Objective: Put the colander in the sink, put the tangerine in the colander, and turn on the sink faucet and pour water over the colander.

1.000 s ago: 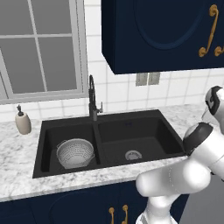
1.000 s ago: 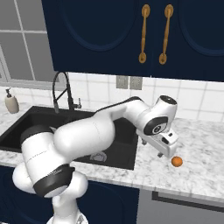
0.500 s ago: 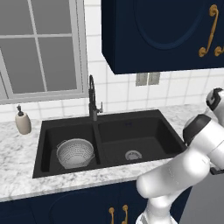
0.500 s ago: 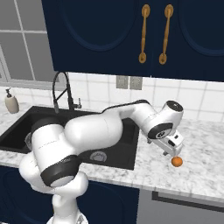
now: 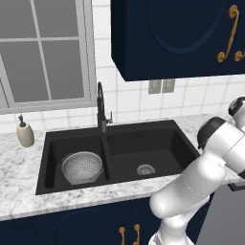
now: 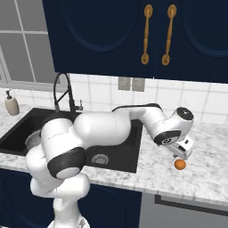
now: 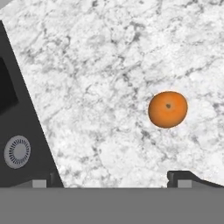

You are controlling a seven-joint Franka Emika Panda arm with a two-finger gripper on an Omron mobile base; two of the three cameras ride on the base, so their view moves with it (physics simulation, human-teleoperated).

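Tangerine (image 7: 168,109): on marble tabletop (image 7: 109,65), 3 o'clock of sink (image 6: 26,129), just under pincer (image 6: 180,155).
Pincer: spread wide, empty.
Handling: light, round, rolls; squeeze across middle, gently.
Colander (image 5: 82,167): in left basin.

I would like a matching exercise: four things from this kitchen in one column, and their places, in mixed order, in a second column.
1. colander
2. tangerine
3. soap dispenser
4. faucet

a. on the marble counter right of the sink
b. in the left basin
c. behind the sink's centre divider
d. on the counter left of the sink

Pairs: 1-b, 2-a, 3-d, 4-c
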